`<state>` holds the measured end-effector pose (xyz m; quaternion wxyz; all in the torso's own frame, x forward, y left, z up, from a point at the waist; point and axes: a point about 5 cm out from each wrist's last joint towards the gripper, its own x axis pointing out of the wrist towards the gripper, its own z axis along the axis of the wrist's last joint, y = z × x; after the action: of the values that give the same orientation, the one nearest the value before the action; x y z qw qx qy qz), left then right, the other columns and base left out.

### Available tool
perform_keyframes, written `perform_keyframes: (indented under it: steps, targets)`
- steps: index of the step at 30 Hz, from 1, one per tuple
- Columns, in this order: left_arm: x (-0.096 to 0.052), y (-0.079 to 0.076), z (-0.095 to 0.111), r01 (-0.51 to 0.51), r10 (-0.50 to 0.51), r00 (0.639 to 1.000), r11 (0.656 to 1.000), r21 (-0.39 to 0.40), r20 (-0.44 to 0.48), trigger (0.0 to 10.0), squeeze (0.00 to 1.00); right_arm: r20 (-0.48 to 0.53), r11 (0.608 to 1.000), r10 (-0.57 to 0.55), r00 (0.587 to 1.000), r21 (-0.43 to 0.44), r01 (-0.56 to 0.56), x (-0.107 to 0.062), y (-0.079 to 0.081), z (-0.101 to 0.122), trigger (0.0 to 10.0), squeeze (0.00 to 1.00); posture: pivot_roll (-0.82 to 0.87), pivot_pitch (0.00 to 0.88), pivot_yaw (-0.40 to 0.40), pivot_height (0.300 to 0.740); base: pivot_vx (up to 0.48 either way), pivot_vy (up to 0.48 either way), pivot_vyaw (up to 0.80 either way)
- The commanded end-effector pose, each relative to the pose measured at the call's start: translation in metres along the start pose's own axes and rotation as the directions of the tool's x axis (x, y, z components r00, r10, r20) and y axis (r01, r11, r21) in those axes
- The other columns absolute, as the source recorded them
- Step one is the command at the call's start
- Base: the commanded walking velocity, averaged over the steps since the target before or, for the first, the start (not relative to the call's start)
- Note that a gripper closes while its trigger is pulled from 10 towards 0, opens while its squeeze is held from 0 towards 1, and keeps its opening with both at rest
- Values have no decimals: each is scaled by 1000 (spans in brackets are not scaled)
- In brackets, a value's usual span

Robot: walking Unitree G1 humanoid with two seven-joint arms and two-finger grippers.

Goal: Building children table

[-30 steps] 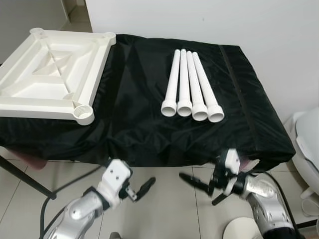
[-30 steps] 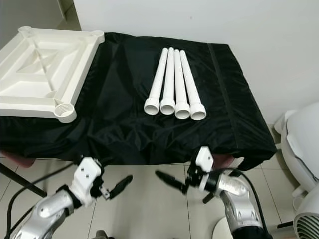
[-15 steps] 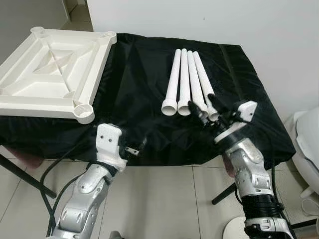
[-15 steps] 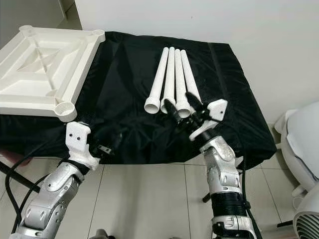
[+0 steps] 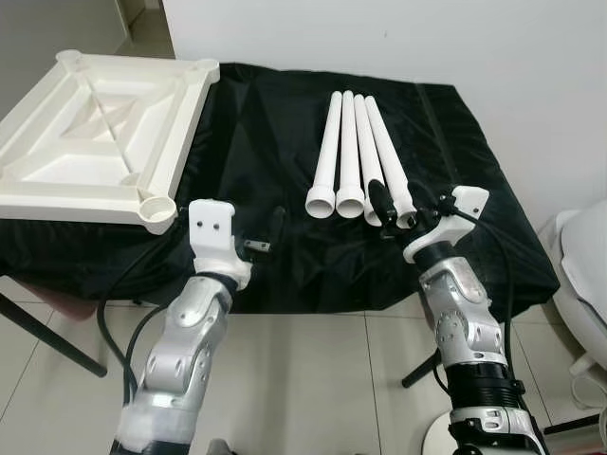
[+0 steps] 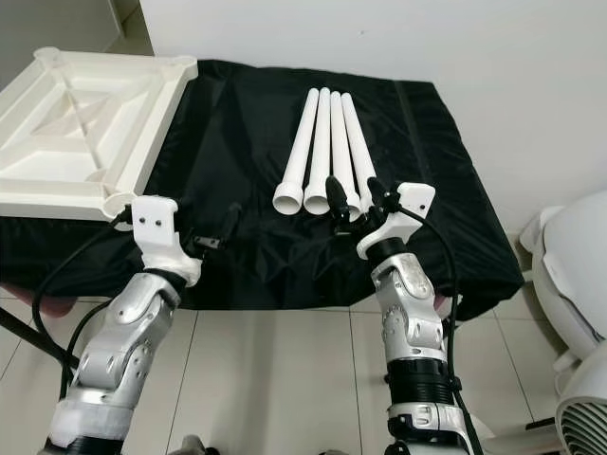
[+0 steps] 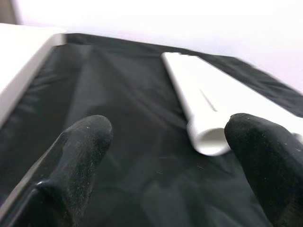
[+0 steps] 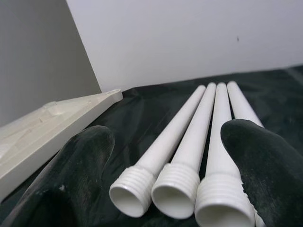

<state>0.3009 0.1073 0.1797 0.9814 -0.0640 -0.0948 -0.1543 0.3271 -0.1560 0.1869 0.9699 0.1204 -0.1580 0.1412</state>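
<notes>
Four white legs (image 5: 360,156) lie side by side in the upper middle of the frame, on the black-covered desk (image 5: 256,142). The white tabletop (image 5: 95,137) lies upside down at the upper left. The right end effector (image 5: 396,204) is open wide at the legs' screw ends. It should close around just one leg. The left end effector (image 5: 268,234), also open, waits near the tabletop's corner hole (image 5: 159,206).

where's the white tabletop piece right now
The white tabletop lies upside down on the black cloth at the robot's far left, overhanging the edge, well left of the four white legs.
</notes>
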Motion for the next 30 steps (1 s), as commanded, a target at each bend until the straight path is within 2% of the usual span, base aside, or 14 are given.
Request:
perform_keyframes:
  steps: [1, 3, 7, 8, 9, 11, 13, 15, 16, 19, 22, 26, 30]
  targets:
    - [6, 6, -3, -44, 44, 999, 999, 21, -12, 10000, 0, 34, 999, -6, 999, -43, 8, 5, 2, 8, 10000, 0, -61, 64, -29, 740, 0, 0, 0]
    - [16, 18, -1, -111, 112, 994, 992, 61, -12, 10000, 0, 44, 996, -9, 999, -84, 13, 10, 4, 10, 10000, 0, -65, 62, -16, 740, 0, 0, 0]
    - [22, 28, 4, -174, 175, 985, 980, 92, -2, 10000, 0, 36, 994, -12, 999, -109, 16, 13, 6, 10, 10000, 0, -64, 55, -9, 740, 0, 0, 0]
    - [23, 31, 8, -192, 192, 981, 976, 106, 12, 10000, 0, 30, 988, -15, 999, -153, 19, 12, 6, 11, 10000, 0, -60, 44, 11, 740, 0, 0, 0]
    - [23, 31, 8, -192, 192, 981, 976, 106, 12, 10000, 0, 30, 988, -15, 999, -153, 19, 12, 6, 11, 10000, 0, -60, 44, 11, 740, 0, 0, 0]
    - [24, 40, 13, -267, 266, 964, 960, 84, 23, 10000, 0, 28, 979, -30, 999, -200, 35, 9, 3, 12, 10000, 0, -55, 34, 33, 740, 0, 0, 0]
    - [24, 40, 13, -267, 266, 964, 960, 84, 23, 10000, 0, 28, 979, -30, 999, -200, 35, 9, 3, 12, 10000, 0, -55, 34, 33, 740, 0, 0, 0]
    - [25, 44, 15, -308, 307, 951, 948, 84, 30, 10000, 0, 35, 969, -54, 998, -240, 61, 7, 0, 12, 10000, 0, -61, 28, 52, 740, 0, 0, 0]
    - [23, 44, 15, -291, 289, 957, 953, 80, 39, 10000, 0, 40, 959, -53, 998, -275, 62, 7, 2, 12, 10000, 0, -75, 24, 73, 740, 0, 0, 0]
    - [23, 44, 15, -291, 289, 957, 953, 80, 39, 10000, 0, 40, 959, -53, 998, -275, 62, 7, 2, 12, 10000, 0, -75, 24, 73, 740, 0, 0, 0]
    - [16, 44, 13, -208, 203, 978, 972, 106, 57, 10000, 0, 40, 938, -36, 999, -342, 48, 7, 8, 9, 10000, 0, -83, 31, 72, 740, 0, 0, 0]
    - [11, 43, 9, -165, 160, 986, 975, 151, 47, 10000, 0, 35, 930, -44, 998, -365, 54, 6, 10, 5, 10000, 0, -78, 40, 57, 740, 0, 0, 0]
    - [9, 43, 5, -157, 154, 987, 976, 148, 36, 10000, 0, 29, 932, -70, 997, -355, 75, 4, 9, 1, 10000, 0, -78, 48, 51, 740, 0, 0, 0]
